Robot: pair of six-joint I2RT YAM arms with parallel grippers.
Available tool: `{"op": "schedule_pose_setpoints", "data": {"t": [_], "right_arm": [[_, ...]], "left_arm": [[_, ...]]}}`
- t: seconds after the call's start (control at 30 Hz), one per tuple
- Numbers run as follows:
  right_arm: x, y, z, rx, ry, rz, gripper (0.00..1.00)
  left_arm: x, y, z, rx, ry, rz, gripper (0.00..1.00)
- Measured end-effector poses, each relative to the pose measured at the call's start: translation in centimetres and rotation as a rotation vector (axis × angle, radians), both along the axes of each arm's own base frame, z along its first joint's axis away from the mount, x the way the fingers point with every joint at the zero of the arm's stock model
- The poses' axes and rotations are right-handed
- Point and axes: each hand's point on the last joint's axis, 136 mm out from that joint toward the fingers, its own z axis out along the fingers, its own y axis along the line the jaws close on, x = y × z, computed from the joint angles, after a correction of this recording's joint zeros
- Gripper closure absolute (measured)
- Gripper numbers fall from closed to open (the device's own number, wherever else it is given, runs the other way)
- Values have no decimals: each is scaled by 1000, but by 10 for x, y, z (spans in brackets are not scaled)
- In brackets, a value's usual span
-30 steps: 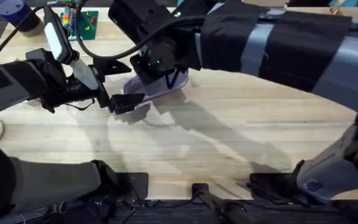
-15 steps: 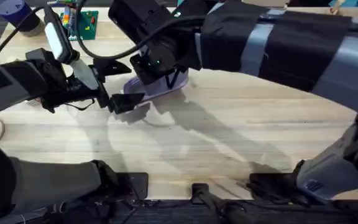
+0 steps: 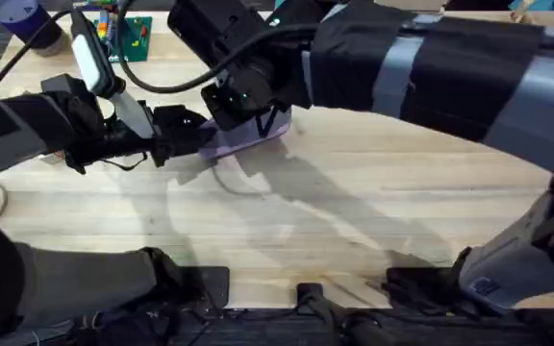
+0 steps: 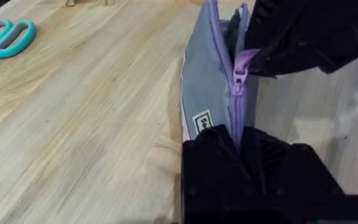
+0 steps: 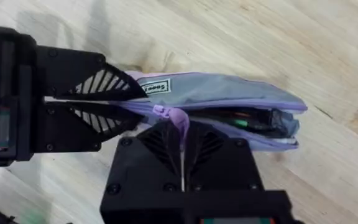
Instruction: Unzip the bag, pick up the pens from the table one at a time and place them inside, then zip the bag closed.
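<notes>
Light wood bench under everything, and we've got both arms crowded over the bag toward the far left of it. Bag is held upright, lavender with a grey panel and a small label.

Left end effector comes in from the left and is clamped on the near end of the bag; in the right wrist view its two black fingers pinch the fabric right at the zipper end. Right end effector sits on top of the bag with its fingers closed on the purple zipper pull. Same pull shows in the left wrist view too.

Zipper's partly open past the pull, and we can see dark stuff inside the gap, looks like pens with a bit of green, can't tell more. Teal scissors lie on the bench well away from the bag.
</notes>
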Motion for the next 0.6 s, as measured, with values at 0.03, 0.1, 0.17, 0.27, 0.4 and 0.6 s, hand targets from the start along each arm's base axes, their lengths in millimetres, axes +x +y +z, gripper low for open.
{"op": "schedule_pose_setpoints", "data": {"t": [0.03, 0.1, 0.17, 0.27, 0.4, 0.6], "right_arm": [[0, 0, 0, 0, 0, 0, 970], [0, 0, 0, -5, -3, 8, 970], [1, -1, 0, -17, -11, 28, 970], [5, -4, 0, -36, -21, 66, 969], [17, -18, -2, -52, -14, 65, 969], [42, -59, -9, -94, 23, -2, 970]], "left_arm": [[0, 0, 0, 0, 0, 0, 956], [0, 0, 0, 0, 0, 0, 956], [0, 0, 0, 0, 0, 0, 956], [0, 0, 0, 0, 0, -1, 956], [0, 0, 0, 1, -3, 0, 956], [1, 0, 0, 2, -4, 0, 956]]}}
